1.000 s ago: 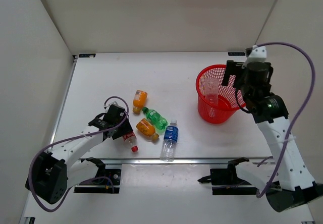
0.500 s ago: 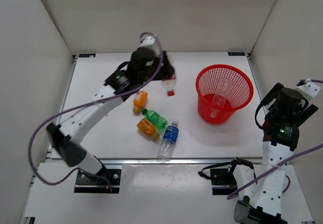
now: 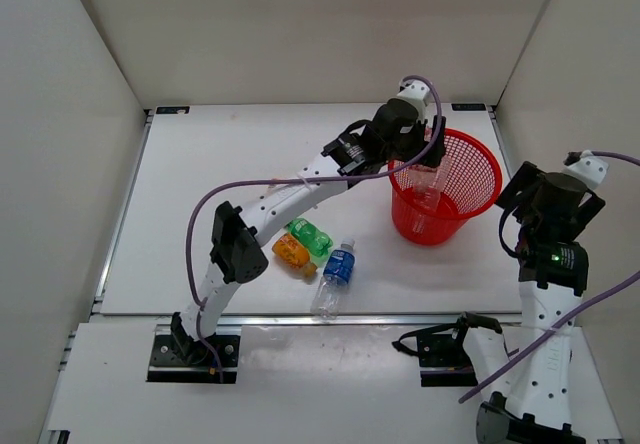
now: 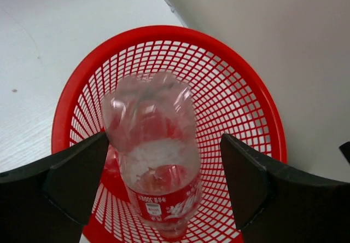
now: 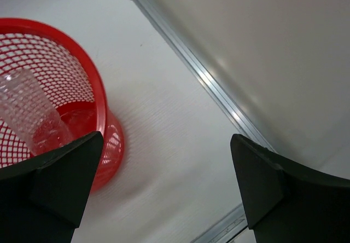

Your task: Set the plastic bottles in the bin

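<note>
The left arm (image 3: 300,179) stretches across the table (image 3: 200,164) to the bin (image 4: 164,29), and the left gripper (image 4: 164,136) hangs right over the bin's open mouth. Between its fingers (image 4: 71,183) is the red-label bottle (image 4: 158,166), tipped cap-down with its crumpled base toward the wrist camera. From above it lies wholly inside the ring of the bin's rim; how far down it reaches I cannot tell. The jaws stand partly open, wider than the bottle. Red mesh shows through a plain gap between the bottle and one finger, while the other finger lies right at the bottle's side, and I cannot tell whether they touch. No firm grip on it shows. A clear bottle (image 5: 27,106) is inside the bin, leaning against the mesh wall with its base near the bin's floor. The right gripper (image 5: 167,139) is outside the bin on its right, above bare table near the side wall (image 5: 262,46). Its fingers are spread wide with nothing between them. Four more bottles lie on their sides on the table, well to the bin's left. The two orange bottles (image 3: 289,252), one hidden under the left arm, are farthest from the bin, and the green bottle (image 3: 308,234) is just beside them on the bin's side. The blue-label bottle (image 3: 338,267) is the closest of the four to the bin, though well apart from it.
</note>
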Controlling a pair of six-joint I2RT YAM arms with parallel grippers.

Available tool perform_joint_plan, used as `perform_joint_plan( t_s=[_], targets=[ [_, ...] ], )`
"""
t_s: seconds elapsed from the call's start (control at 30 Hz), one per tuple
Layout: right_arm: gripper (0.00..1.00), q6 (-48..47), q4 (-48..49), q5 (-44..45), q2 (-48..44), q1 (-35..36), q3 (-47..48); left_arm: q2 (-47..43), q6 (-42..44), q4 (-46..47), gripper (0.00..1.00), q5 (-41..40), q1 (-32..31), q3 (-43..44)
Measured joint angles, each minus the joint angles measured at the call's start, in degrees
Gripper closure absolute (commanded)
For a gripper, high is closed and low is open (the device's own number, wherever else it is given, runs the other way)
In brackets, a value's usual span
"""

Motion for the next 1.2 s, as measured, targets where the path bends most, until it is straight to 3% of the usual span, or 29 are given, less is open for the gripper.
perform_joint_plan(
  t_s=[0.13,0.27,0.43,0.53,0.63,0.8,1.0,1.2],
  targets=[
    [0.01,-2.0,-3.3,-1.1,2.6,5.4,4.8,-0.2,1.4,-0.3,0.01,0.2,0.0,0.2],
    [0.01,-3.3,-4.9,-0.1,7.9,19.3,14.9,-7.2,3.3,-0.8,0.01,-0.6,0.8,-6.4],
    [0.01,-3.6,-5.5,8.7,17.6,51.1,23.1,-33.0,2.5,-1.4,0.02,-3.7,5.3,-36.5],
    [0.01,-3.5,-6.7,8.4,26.8,61.4,28.0,-50.9,-0.6,-3.7,0.02,-5.5,12.5,-54.9],
    [0.01,-1.7,-4.3,4.5,36.5,64.1,28.4,-66.1,-4.6,-7.4,0.01,-6.2,21.3,-70.6],
    [0.01,4.6,-3.2,-0.6,45.8,69.4,20.1,-79.8,-9.9,-17.0,0.01,-4.7,29.8,-86.2],
    [0.01,15.5,-0.6,-5.9,47.1,72.1,7.7,-87.2,-13.4,-23.3,0.01,-3.3,31.9,-88.9],
    [0.01,21.2,7.4,-8.5,47.1,71.0,-2.1,-86.6,-13.5,-23.5,0.02,-2.6,31.3,-88.9]
  ],
)
